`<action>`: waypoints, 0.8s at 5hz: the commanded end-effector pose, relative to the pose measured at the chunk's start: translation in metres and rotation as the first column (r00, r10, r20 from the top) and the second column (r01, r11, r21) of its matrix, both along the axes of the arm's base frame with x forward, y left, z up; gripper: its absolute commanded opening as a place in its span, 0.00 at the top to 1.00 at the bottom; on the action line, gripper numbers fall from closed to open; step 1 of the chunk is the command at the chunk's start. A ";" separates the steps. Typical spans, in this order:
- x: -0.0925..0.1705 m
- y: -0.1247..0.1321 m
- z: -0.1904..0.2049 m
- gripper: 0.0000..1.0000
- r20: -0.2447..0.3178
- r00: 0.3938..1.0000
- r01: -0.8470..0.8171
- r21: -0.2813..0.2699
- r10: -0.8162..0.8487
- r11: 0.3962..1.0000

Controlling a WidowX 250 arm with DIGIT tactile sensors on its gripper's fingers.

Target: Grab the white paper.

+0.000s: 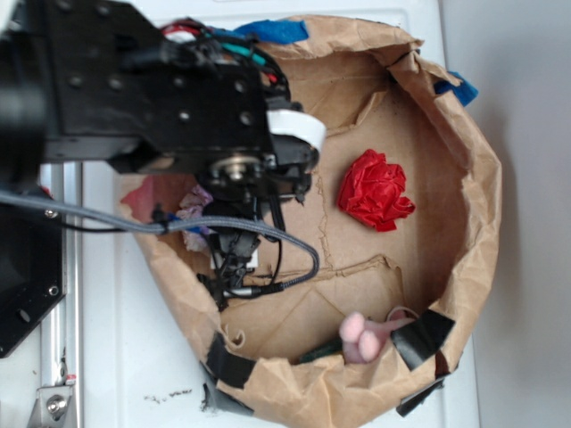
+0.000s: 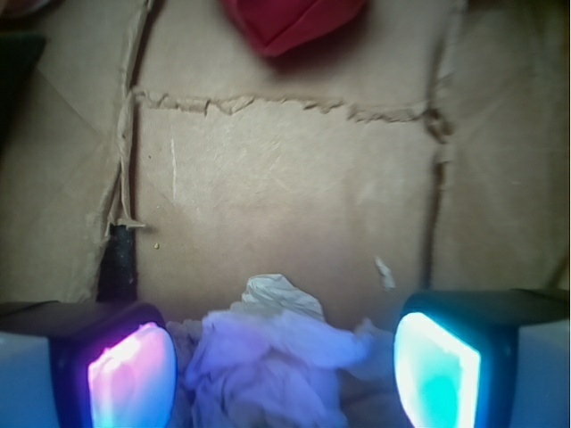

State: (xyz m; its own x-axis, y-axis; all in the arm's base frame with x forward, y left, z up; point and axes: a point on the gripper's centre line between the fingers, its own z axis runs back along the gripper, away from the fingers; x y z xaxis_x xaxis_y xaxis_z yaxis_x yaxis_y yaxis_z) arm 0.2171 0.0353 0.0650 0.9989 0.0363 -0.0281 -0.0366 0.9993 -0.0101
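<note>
The two finger pads (image 2: 131,379) stand apart, one at each lower corner of the wrist view, glowing pink and cyan. The gripper (image 2: 284,379) is spread wide and grasps nothing. The white paper (image 2: 272,357) lies between the pads, on the floor of the brown bag (image 2: 294,205). Contact between pads and paper cannot be confirmed; small gaps appear on both sides.

In the exterior view the paper (image 1: 194,207) is mostly hidden beneath the arm (image 1: 152,89), near the bag's left wall. The red ball (image 1: 376,189) lies well apart toward the middle, and the pink toy (image 1: 363,337) rests against the lower rim.

Handling, as judged: the wad looks light, soft and compressible, with loose folds. It should crush under closure rather than slip. The best hold is across its bulky centre, not a stray flap. Risk: a shallow pinch may catch only an outer fold.
</note>
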 end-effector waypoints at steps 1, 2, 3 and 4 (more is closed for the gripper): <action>-0.019 -0.006 -0.003 0.00 -0.039 0.998 0.050 -0.042 -0.051 0.998; -0.023 -0.008 -0.007 0.00 -0.042 0.995 0.084 -0.045 -0.086 0.995; -0.025 -0.008 -0.011 0.00 -0.033 0.995 0.091 -0.029 -0.092 0.995; -0.022 -0.008 -0.012 0.00 -0.030 0.996 0.083 -0.025 -0.084 0.996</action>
State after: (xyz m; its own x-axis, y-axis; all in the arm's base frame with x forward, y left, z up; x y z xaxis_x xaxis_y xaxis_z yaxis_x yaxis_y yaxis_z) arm 0.1911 0.0275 0.0456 0.9949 -0.0409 -0.0925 0.0370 0.9984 -0.0434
